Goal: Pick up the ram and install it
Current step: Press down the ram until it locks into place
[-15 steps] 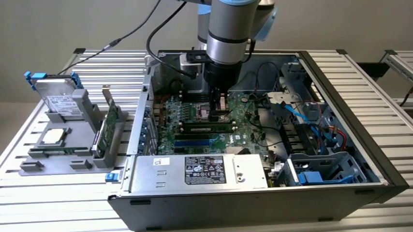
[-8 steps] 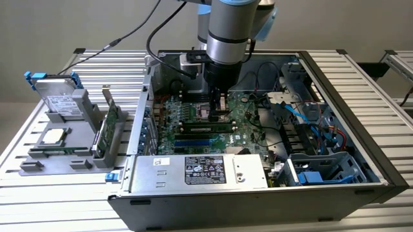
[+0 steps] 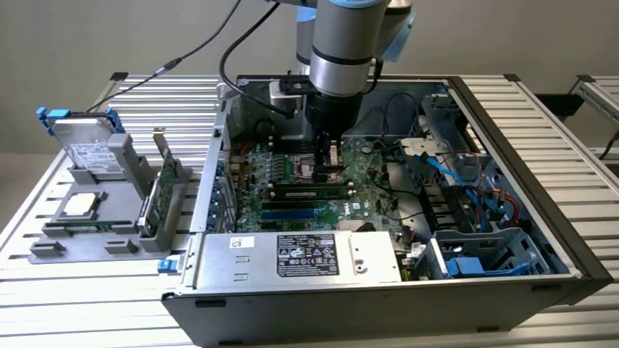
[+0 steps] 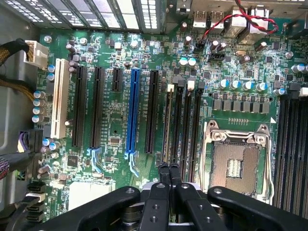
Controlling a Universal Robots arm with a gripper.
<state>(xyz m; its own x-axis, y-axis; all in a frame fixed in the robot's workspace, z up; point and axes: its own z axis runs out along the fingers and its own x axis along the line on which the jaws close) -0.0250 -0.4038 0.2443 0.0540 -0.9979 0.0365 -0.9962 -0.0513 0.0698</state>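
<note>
Inside the open case [image 3: 541,145], the gripper [image 3: 327,163] hangs low over the board [image 3: 363,206], pointing straight down from the arm [image 3: 343,43]. The wrist view gives the detail the exterior can't: the gripper [image 4: 168,169] is closed, its two black fingers [image 4: 162,174] pressed together w/ nothing between them. The tips sit at one end of the ram [image 4: 168,125], seen edge-on as a thin strip standing in the outermost of four black slots [image 4: 190,125] beside the CPU socket [image 4: 236,159]. Whether the tips touch the ram can't be told.

The exterior view shows the ram [image 3: 309,190] side-on as a long green stick w/ dark chips, seated upright in its slot just in front of the gripper. The arm's body hides part of the board behind it.

Further out in the wrist view are a blue slot [image 4: 133,113], a white slot [image 4: 60,98] and red-black twisted wires [image 4: 231,21].

In the exterior view the PSU [image 3: 300,257] fills the case's near edge. Blue cables [image 3: 454,177] and drive bays lie toward the exterior view's right.

Outside the case, on the exterior view's left, a grey tray [image 3: 43,250] on the slatted table [image 3: 580,217] holds a drive [image 3: 92,152] w/ blue tabs and an upright green card [image 3: 167,185].
</note>
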